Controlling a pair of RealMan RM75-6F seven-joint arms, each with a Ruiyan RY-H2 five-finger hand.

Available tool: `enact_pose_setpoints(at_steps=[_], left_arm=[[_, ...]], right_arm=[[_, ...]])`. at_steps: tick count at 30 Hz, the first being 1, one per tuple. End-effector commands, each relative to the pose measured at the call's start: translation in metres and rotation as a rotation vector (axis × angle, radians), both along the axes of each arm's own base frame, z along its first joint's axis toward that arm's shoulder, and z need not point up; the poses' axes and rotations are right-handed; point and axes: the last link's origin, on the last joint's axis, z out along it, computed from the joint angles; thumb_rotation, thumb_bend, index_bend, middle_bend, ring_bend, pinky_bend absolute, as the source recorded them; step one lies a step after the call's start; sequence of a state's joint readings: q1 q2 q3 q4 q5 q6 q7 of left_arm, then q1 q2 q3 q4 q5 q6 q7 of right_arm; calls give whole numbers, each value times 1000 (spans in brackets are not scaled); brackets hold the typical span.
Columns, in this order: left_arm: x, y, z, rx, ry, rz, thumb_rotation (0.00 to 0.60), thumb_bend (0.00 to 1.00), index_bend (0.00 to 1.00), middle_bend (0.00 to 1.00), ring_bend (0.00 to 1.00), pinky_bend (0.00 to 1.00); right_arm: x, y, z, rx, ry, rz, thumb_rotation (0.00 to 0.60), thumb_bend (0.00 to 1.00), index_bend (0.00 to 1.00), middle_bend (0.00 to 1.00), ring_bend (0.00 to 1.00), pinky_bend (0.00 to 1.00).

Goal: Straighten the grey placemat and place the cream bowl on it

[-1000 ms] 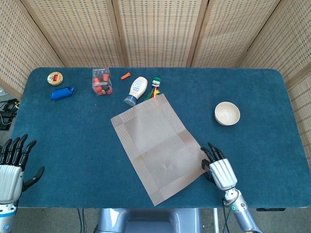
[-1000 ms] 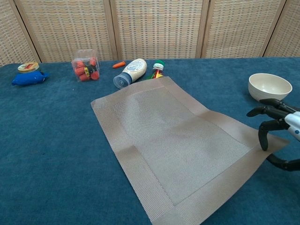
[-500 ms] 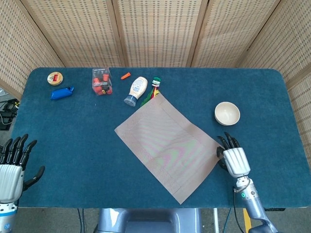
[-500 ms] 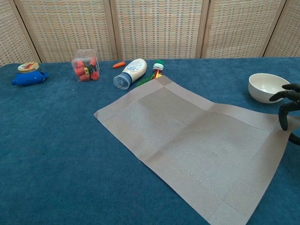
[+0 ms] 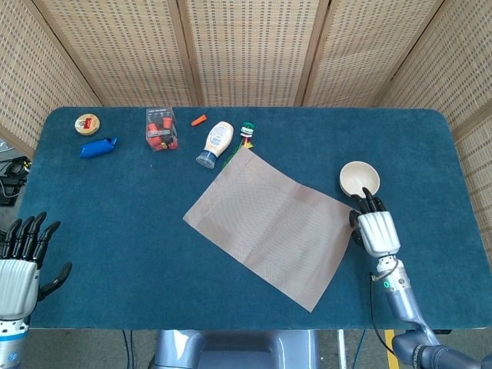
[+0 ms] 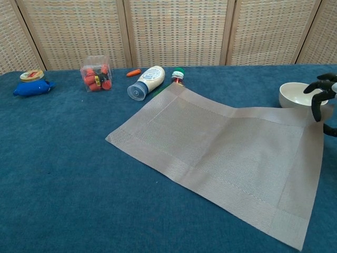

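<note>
The blue counter (image 5: 115,207) looks the same as before. The grey placemat (image 5: 273,225) has turned more since the earlier pictures; its far right corner now lies close to the cream bowl (image 5: 360,178), and it is still crooked. The right robot hand (image 5: 376,229) has moved up beside the bowl and pinches the mat's right corner. The bowl has not moved and sits on the counter, not on the mat. The left robot hand (image 5: 21,265) stays at the near left edge, fingers spread, holding nothing.
</note>
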State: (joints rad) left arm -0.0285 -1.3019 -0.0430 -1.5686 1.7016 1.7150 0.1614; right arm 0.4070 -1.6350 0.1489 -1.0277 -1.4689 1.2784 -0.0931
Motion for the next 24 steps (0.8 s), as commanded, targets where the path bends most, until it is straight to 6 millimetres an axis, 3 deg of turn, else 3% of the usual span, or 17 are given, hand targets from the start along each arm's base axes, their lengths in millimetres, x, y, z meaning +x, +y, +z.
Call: enact_pose_setpoints(at_steps=[1, 11, 16, 19, 24], left_arm=[[0, 0, 0, 0, 2, 2, 600, 286, 121, 0, 0, 0], [-1, 2, -3, -5, 12, 8, 600, 286, 121, 0, 0, 0], [-1, 3, -7, -19, 20, 10, 600, 286, 115, 0, 0, 0], [0, 3, -9, -22, 25, 9, 600, 286, 110, 0, 0, 0], [1, 4, -9, -22, 25, 7, 600, 286, 105, 0, 0, 0]], right_arm=[[0, -9, 5, -15, 25, -2, 600, 604, 655, 275, 83, 247], [-1, -32, 21, -59, 74, -21, 600, 581, 628, 260, 84, 230], [-7, -31, 27, -77, 104, -39, 600, 404, 396, 97, 30, 157], [-13, -26, 32, -89, 103, -56, 600, 348, 280, 16, 1, 105], [-19, -14, 44, -123, 64, -90, 600, 297, 198, 0, 0, 28]])
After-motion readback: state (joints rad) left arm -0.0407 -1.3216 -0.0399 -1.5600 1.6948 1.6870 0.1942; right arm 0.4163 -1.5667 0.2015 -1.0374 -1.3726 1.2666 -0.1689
